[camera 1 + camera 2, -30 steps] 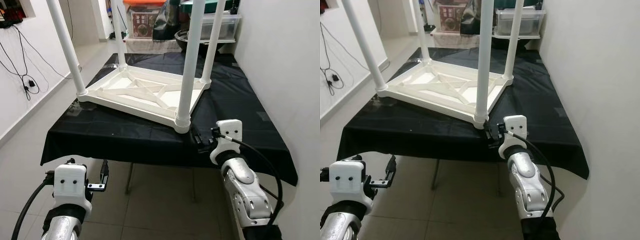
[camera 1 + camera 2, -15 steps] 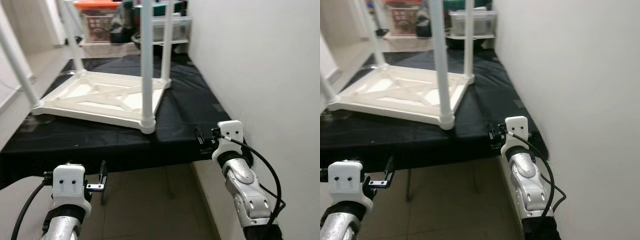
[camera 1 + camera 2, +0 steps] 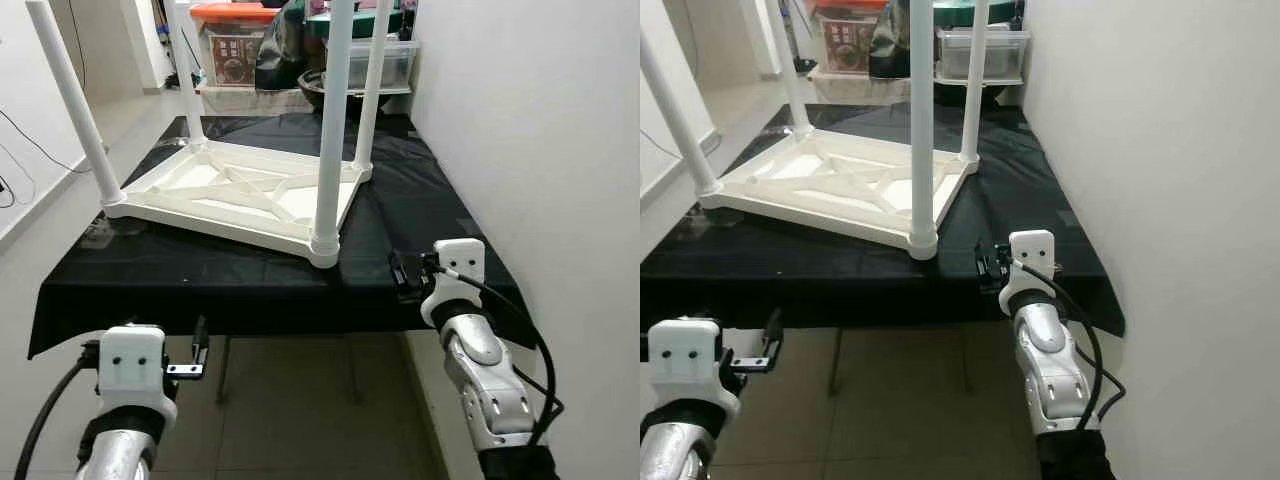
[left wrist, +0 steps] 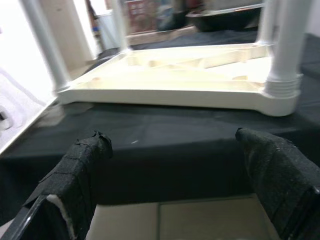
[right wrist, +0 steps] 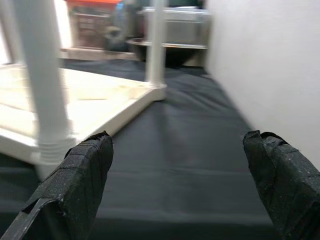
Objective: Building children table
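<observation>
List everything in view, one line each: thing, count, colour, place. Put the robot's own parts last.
children table: one, white plastic, upside down on the black-covered table, four legs pointing up.
black-covered table: one, black cloth over it, set against the wall on the robot's right.
storage boxes: several, clear with an orange lid on one, stacked on a light-covered raised surface beyond the far end of the table.
black bowl: one, black, beyond the far end of the table.
wall: white, along the robot's right.
floor: pale tiles, below the table.
left gripper: one, black fingers open, at the table's near left edge.
right gripper: one, black fingers open, at the table's near right edge.
</observation>
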Robot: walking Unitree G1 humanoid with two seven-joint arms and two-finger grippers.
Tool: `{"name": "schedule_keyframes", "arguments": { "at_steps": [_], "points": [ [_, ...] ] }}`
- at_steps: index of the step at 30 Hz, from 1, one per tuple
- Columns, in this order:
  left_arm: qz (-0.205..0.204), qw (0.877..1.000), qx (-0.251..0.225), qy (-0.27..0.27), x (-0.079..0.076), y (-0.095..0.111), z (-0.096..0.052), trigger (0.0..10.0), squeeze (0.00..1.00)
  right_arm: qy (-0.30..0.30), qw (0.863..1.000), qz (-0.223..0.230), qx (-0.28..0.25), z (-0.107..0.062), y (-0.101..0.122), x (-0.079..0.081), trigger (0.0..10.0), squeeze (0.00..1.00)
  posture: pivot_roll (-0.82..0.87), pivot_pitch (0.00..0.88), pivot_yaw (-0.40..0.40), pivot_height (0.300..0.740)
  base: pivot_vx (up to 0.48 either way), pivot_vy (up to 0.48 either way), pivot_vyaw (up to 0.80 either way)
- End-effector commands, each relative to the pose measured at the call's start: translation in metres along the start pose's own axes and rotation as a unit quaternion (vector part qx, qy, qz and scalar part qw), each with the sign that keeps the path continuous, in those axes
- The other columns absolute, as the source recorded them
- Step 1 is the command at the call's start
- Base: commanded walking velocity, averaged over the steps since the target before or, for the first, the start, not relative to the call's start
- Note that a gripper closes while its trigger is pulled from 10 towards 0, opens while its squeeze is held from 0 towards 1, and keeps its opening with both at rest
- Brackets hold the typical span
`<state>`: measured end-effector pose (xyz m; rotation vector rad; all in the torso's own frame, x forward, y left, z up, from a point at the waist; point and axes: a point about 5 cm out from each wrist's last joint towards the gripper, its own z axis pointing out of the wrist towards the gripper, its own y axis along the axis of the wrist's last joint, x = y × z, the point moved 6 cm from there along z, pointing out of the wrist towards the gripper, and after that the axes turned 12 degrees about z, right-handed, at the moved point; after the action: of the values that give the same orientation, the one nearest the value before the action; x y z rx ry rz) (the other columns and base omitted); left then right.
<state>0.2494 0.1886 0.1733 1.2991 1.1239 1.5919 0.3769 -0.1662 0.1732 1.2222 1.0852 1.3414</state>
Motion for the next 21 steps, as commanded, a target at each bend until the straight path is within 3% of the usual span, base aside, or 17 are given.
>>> {"name": "schedule_keyframes", "arguments": {
  "at_steps": [1, 21],
  "points": [
    [0.01, 1.0, 0.006, 0.004, 0.002, -0.0027, 0.0001, 10.0, 0.0, -0.009, 1.0, -0.001, 0.001, -0.0001, -0.0025, -0.0049, 10.0, 0.0, 0.04, 0.013, -0.005, 0.74, 0.259, 0.0, 0.0],
    [0.01, 1.0, 0.007, -0.004, 0.0003, -0.0043, -0.0008, 10.0, 0.0, -0.004, 1.0, 0.008, 0.001, -0.0002, -0.0036, 0.0021, 10.0, 0.0, 0.04, 0.015, -0.006, 0.74, 0.306, 0.0, 0.0]
  ]
}}
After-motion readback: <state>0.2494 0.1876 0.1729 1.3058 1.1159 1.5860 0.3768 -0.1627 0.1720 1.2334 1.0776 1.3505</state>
